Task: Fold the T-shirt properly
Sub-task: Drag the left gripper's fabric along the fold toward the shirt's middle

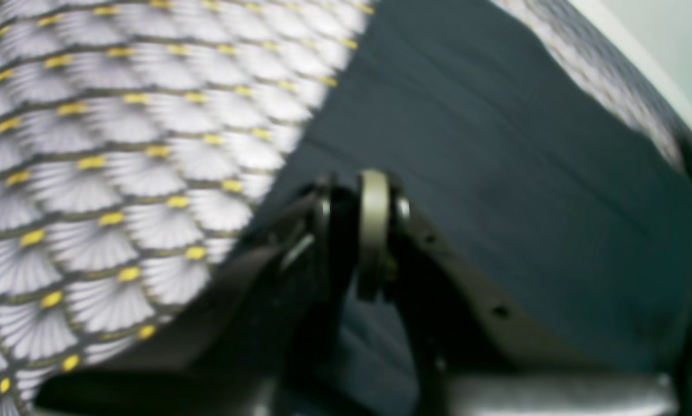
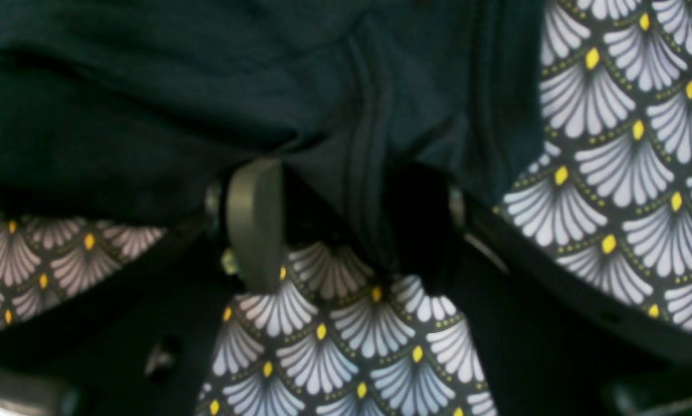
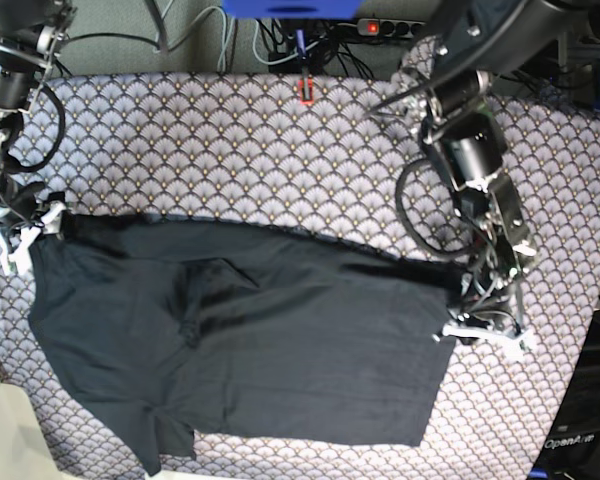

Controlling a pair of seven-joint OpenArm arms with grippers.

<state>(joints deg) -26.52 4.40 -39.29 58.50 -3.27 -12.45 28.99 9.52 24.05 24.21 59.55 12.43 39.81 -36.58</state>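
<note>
- I am looking down on a black T-shirt (image 3: 240, 340) spread across a table cloth (image 3: 230, 150) printed with grey fans and yellow dots. The shirt fills most of the middle and lower part of the overhead view.
- It lies partly doubled already: a loose flap sits creased near its middle, and one sleeve sticks out at the bottom edge on the overhead view's left.
- The fabric looks light, limp and soft. I judge it will sag and drag wherever it is lifted, so an edge or corner is the place to take hold, not the flat middle.
- My left gripper (image 1: 360, 202) is at the shirt's edge on the overhead view's right, in the upper corner of that side. Its jaws are nearly together. The wrist view is blurred, but dark cloth appears to be pinched between them, so I take it to be holding the shirt.
- My right gripper (image 2: 346, 214) is at the far upper corner on the overhead view's left. Its jaws stand wide apart, one either side of a stitched hem, with a fold of the shirt between them and the patterned cloth showing below. It has not closed on anything.
- Both grippers sit on the same long upper edge, at opposite ends.
</note>
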